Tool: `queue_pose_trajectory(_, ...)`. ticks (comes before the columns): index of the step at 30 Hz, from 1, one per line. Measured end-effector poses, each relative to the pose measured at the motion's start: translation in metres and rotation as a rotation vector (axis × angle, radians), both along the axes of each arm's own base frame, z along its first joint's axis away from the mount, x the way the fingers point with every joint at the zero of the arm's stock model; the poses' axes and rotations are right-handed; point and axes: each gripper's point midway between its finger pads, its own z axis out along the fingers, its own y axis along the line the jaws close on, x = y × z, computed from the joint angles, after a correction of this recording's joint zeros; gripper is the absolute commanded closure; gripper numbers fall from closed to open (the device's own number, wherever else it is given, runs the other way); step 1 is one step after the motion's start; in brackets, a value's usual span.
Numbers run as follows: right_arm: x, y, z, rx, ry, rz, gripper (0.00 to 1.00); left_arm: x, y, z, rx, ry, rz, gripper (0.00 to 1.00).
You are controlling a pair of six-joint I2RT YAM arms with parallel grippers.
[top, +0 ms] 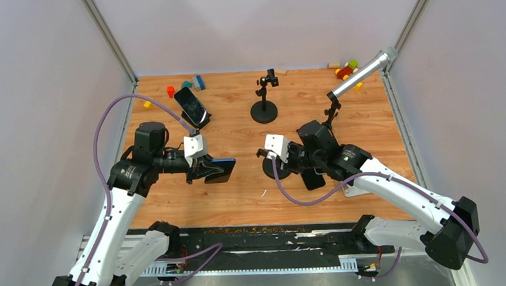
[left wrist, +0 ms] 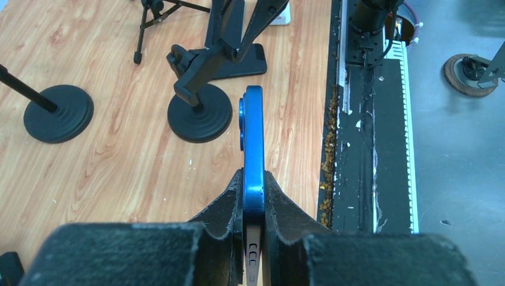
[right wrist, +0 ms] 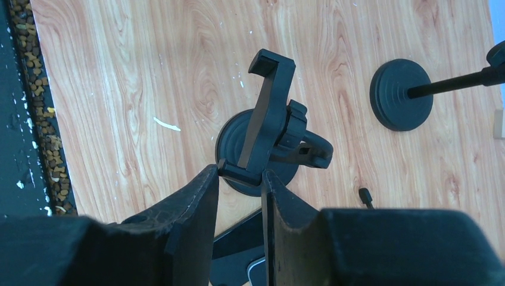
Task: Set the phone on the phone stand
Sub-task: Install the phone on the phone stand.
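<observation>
Toward the near side of the bench (top: 240,201), the left pincer (left wrist: 253,179) was clamped tight on the blue phone (left wrist: 253,137). It held the phone on edge, one finger (left wrist: 223,205) flat against each broad face, and most of the phone's length stuck out past the fingertips, clear of the wood.

Just to its right, across a strip of bare bench, stood the phone stand (right wrist: 268,107) on its round base, with its cradle tilted. The right pincer (right wrist: 240,176) was narrowed around the cradle's lower hook, both fingers against it as far as we could see. The phone and the stand were apart, not touching.

Farther back we saw a second stand (top: 264,110) standing alone and a dark phone (top: 191,106) propped at a slant. Along the far edge were toy blocks (top: 346,69) and a silver cylinder (top: 363,74).
</observation>
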Motion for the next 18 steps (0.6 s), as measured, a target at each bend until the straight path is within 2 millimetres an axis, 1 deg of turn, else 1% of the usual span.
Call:
queue_pose_trajectory(4, 0.0017, -0.002, 0.0001, -0.001, -0.01, 0.037, 0.93, -0.0001, -0.0001, -0.0003, 0.0, 0.0, -0.001, 1.0)
queue_pose_trajectory(6, 0.0029, -0.0042, -0.0004, -0.003, -0.011, 0.047, 0.85, -0.0002, -0.0001, -0.0003, -0.001, 0.0, -0.002, 1.0)
queue_pose_trajectory(10, 0.0035, -0.006, -0.0007, 0.001, -0.006, 0.059, 0.65, -0.0004, -0.0002, -0.0018, 0.0, -0.001, -0.005, 1.0)
queue_pose_trajectory(12, 0.0032, -0.0059, -0.0006, 0.004, -0.001, 0.06, 0.57, -0.0005, -0.0002, -0.0036, 0.002, 0.002, -0.006, 1.0)
queue_pose_trajectory(13, 0.0024, -0.0053, -0.0005, 0.008, 0.003, 0.064, 0.51, -0.0004, -0.0002, -0.0042, 0.002, 0.002, -0.007, 1.0)
queue_pose_trajectory(15, 0.0001, -0.0038, 0.0001, 0.02, 0.017, 0.065, 0.43, -0.0004, -0.0001, -0.0051, 0.003, 0.001, -0.008, 1.0)
queue_pose_trajectory(18, -0.0036, -0.0019, 0.0006, 0.038, 0.045, 0.062, 0.4, -0.0006, -0.0003, -0.005, 0.003, -0.003, -0.012, 1.0)
